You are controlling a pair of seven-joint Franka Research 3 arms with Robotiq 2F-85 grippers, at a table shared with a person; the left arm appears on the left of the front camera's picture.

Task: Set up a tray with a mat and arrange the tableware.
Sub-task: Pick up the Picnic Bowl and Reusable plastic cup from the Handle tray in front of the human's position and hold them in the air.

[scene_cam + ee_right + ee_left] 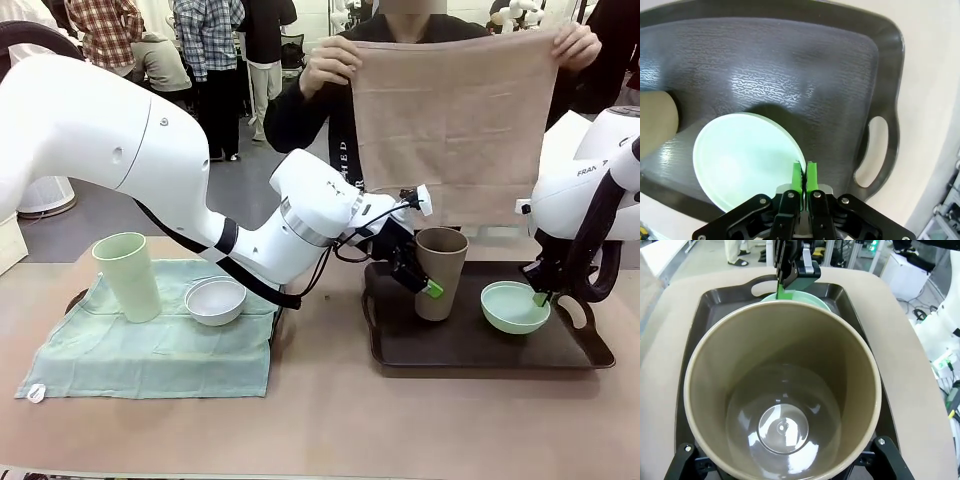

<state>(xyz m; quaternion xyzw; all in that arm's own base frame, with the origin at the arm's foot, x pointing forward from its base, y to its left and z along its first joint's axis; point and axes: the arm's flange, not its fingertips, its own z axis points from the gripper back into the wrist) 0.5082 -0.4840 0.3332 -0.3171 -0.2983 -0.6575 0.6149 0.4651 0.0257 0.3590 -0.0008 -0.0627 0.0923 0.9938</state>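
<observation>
Nearest me, bare tabletop [320,420], then the pale green mat [150,345] on my left side, spread flat with the pale green tumbler [128,276] upright on it and the white bowl [215,300] just beside. Both look parked there, on a tray the mat covers.

My left gripper [425,283] reaches across the middle and is clamped on the tan-brown tumbler [440,272]; wrist view looks straight down into the cup [782,405], rim pinched near the bottom edge. Tumbler stands upright on the dark tray [470,350], so I judge I'm either seating it or about to lift it clear.

My right gripper [803,175] has its pads closed tight on the near rim of the mint green bowl [740,160], which rests on the tray [790,75] beside the tumbler. Same grip shows from the front [541,297].

Farthest, the person holds a tan mat [455,120] up by its top corners in both hands [330,62], hanging behind the tray. My guess: tray must be cleared so that mat goes under.
</observation>
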